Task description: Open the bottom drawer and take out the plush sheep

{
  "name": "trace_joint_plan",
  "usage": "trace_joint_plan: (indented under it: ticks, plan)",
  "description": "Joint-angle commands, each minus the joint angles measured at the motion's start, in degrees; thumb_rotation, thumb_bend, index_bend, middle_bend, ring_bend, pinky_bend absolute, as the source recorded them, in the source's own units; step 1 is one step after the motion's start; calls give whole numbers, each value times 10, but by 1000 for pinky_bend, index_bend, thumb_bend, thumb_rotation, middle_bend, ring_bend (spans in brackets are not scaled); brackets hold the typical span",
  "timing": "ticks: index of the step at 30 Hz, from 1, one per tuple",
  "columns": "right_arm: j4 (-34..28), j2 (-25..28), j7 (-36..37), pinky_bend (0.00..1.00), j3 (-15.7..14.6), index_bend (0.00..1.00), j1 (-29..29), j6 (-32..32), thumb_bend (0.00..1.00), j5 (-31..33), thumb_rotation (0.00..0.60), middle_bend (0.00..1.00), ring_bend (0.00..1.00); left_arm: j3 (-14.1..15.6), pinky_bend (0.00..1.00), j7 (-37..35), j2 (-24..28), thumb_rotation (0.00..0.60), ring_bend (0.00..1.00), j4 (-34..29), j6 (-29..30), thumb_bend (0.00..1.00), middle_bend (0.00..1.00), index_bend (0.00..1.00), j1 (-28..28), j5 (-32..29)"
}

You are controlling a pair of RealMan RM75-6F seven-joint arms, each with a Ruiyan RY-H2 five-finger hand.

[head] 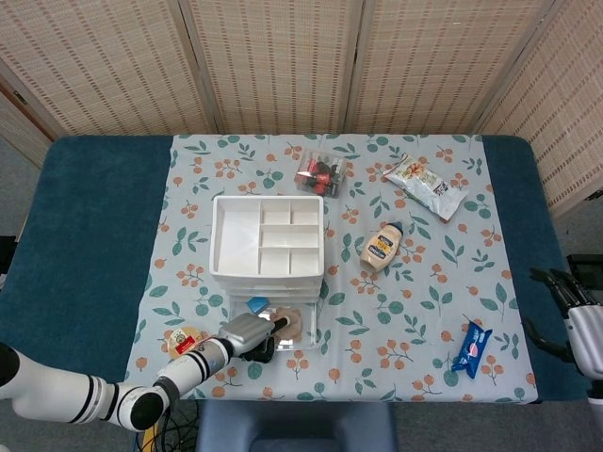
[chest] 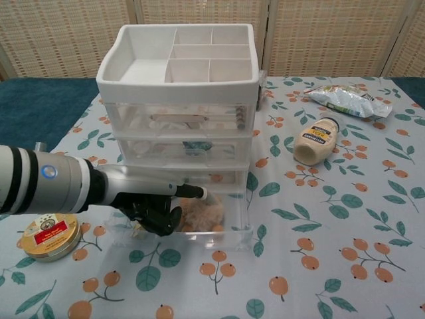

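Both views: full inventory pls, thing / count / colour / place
Drawer unit: 1, white and clear, mid-table, bottom drawer pulled out
Plush sheep: 1, beige, in bottom drawer
Tin: 1, gold and red, left of drawer
Mayo bottle: 1, cream, right of unit
Snack bag: 1, white-green, far right
Blue packet: 1, near right
Clear box: 1, red contents, behind unit
Left hand: in drawer beside sheep
Right hand: at right table edge
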Motion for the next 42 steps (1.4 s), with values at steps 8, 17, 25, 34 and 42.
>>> trace_joint_plan:
  ticks: [8, 17, 25, 34, 42]
  plan:
    - [-6, 2, -5, 252, 1, 117, 1, 1, 371, -2, 600, 242, 177, 7, 1000, -19, 28, 517, 1000, -19, 7, 827, 1000, 67, 20, 31]
    - [-8, 4, -6, 252, 0, 117, -1, 5, 371, -2, 600, 242, 177, 7, 1000, -34, 48, 541, 1000, -35, 21, 827, 1000, 70, 44, 73]
    - [-7, 6, -6, 252, 0, 117, -3, 7, 371, -2, 600, 242, 177, 6, 1000, -30, 52, 600, 1000, -42, 69, 785, 1000, 159, 79, 158]
    - [-12, 12, -10, 252, -1, 117, -10, 17, 371, -3, 600, 242, 178, 10, 1000, -32, 30, 600, 1000, -33, 198, 450, 1000, 262, 152, 335]
    - [-17, 13, -13, 252, -3, 117, -12, 20, 371, -8, 600, 242, 177, 26, 1000, -98, -38, 600, 1000, 102, 325, 315, 1000, 328, 203, 563]
